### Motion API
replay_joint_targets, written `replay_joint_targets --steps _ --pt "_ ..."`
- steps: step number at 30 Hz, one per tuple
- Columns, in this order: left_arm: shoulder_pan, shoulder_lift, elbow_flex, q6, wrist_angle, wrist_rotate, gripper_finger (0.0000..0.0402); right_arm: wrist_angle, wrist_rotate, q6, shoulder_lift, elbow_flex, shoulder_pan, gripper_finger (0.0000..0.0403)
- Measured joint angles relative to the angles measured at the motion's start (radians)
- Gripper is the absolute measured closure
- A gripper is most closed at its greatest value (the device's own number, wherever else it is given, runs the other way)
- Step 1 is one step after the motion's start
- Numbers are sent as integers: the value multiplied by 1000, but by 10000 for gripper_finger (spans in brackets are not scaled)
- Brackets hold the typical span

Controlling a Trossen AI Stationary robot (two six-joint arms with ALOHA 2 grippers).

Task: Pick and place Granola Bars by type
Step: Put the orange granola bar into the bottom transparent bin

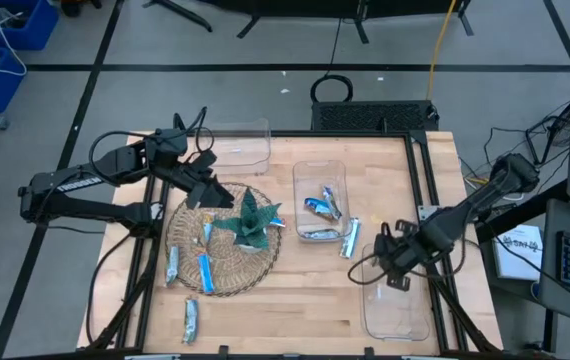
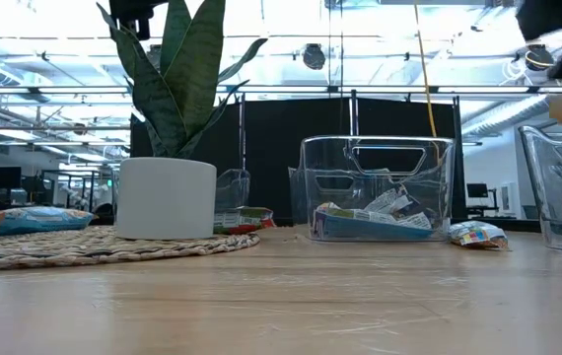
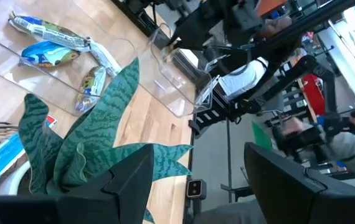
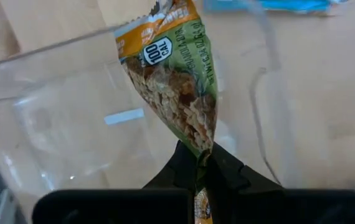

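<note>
Right gripper (image 4: pixel 203 163) pinches a green granola bar (image 4: pixel 176 87) by one end, wrapper reading "100 CAL", dangling over the clear bin (image 1: pixel 397 300) at the surface's (image 1: pixel 305 305) right edge. Blue bars (image 1: pixel 322 207) sit in the middle bin (image 1: pixel 319 172). Left gripper (image 3: pixel 196 180) is spread wide above the plant (image 3: pixel 103 143) on the woven mat (image 1: pixel 227 280).

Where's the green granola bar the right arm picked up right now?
The green granola bar hangs pinched in the right end effector, over the clear bin at the table's front right corner, beside the middle bin holding blue bars.
</note>
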Motion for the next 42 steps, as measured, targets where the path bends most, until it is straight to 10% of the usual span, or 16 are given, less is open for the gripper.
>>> replay_joint_targets --steps 11,23,33,42 --pt "0 0 0 -15 0 7 149 327 -177 51 -6 -266 -35 320" --pt "0 0 0 8 2 17 149 148 -312 -4 -129 -136 -77 266" --pt "0 0 0 3 2 7 149 -148 107 -612 -159 51 -271 271" --pt "0 0 0 -15 1 6 149 100 87 -1222 -128 -35 -554 225"
